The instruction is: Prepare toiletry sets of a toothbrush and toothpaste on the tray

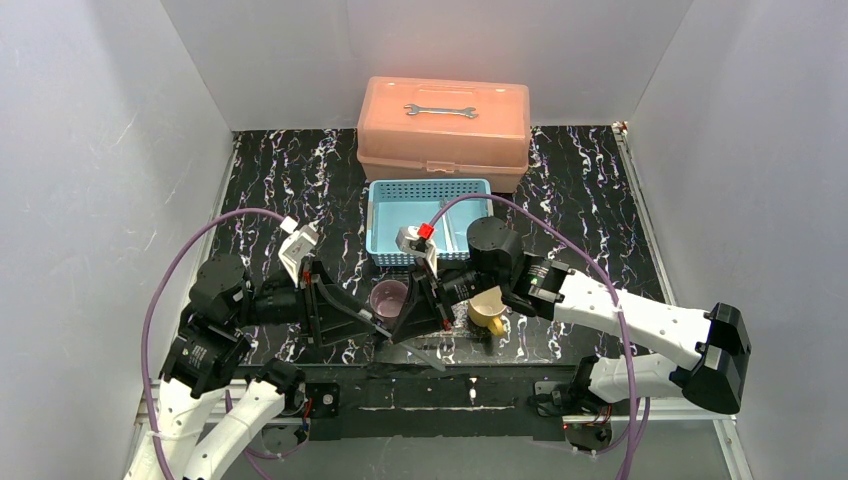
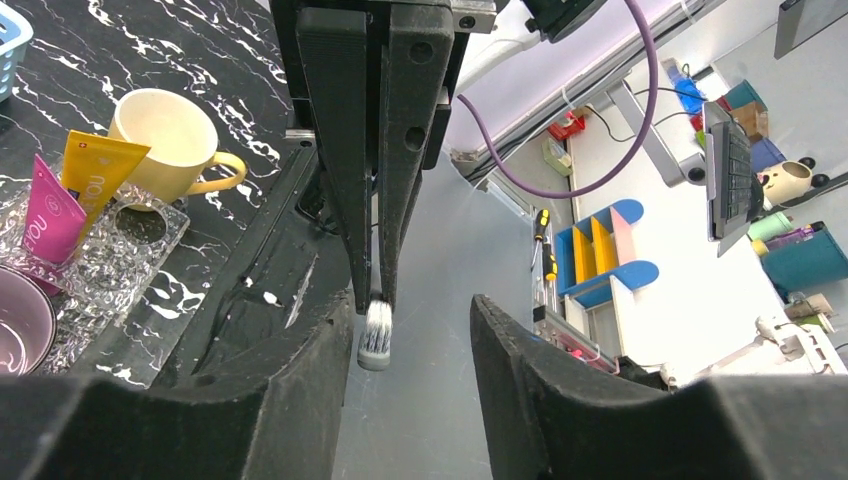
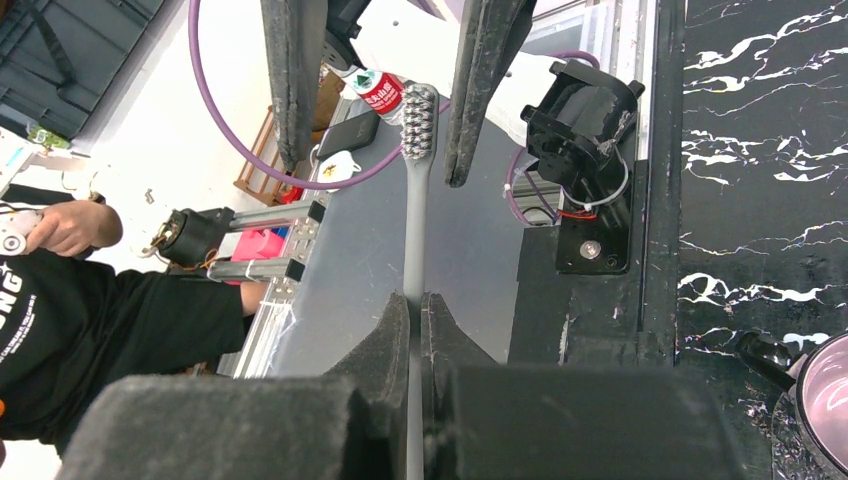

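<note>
- So right gripper [image 3: 415, 300] pinches the toothbrush [image 3: 411, 220] by its handle, head poking out, probably for a handoff.
- Left gripper [image 2: 408, 325] sits spread around the head, no grip yet.

high rear overview; two close wrist views, face to face, on one toothbrush [image 3: 414, 230]

Saw the left gripper [image 2: 412, 330] at six o'clock, fingers spread apart. Found the right gripper [image 2: 374, 298] hanging from twelve o'clock, jaws pressed together on the toothbrush [image 2: 376, 340], with its bristle head poking out below the tips, just beside the left-hand finger. Noted at nine o'clock the clear tray [image 2: 120, 265], with the magenta tube [image 2: 48, 215] and yellow tube [image 2: 95, 170] leaning in it. Spotted the purple mug [image 2: 18, 320] at eight o'clock and the yellow mug [image 2: 160, 130] at ten.
</note>
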Robot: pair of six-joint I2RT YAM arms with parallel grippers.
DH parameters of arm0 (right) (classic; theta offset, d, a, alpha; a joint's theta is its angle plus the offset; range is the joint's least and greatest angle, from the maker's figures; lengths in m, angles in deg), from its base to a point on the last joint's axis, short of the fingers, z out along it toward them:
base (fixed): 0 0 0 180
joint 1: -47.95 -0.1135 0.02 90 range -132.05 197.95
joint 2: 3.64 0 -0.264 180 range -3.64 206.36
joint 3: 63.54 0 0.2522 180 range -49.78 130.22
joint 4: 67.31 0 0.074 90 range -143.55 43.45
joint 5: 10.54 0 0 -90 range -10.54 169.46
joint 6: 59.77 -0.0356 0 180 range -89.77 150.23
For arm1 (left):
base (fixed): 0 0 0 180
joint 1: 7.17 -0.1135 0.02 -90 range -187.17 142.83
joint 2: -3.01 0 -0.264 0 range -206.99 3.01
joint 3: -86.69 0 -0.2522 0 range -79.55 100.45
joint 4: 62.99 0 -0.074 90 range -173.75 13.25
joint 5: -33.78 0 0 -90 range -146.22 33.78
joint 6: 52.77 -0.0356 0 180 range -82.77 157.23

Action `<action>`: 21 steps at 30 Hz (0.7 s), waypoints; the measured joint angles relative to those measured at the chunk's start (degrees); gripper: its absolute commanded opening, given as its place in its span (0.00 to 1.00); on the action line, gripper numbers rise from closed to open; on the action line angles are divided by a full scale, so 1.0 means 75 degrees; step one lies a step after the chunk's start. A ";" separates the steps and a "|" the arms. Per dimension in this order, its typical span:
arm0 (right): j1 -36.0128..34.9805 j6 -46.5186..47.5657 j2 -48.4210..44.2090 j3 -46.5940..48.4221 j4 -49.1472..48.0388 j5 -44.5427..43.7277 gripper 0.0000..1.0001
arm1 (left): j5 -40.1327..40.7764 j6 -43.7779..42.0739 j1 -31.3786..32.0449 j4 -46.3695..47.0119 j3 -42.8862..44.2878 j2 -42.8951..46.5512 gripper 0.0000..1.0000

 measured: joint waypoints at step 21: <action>-0.0163 -0.0166 0.0020 -0.0003 -0.0277 -0.0023 0.01 | -0.0047 -0.0510 0.0000 -0.0458 0.0050 0.0096 0.15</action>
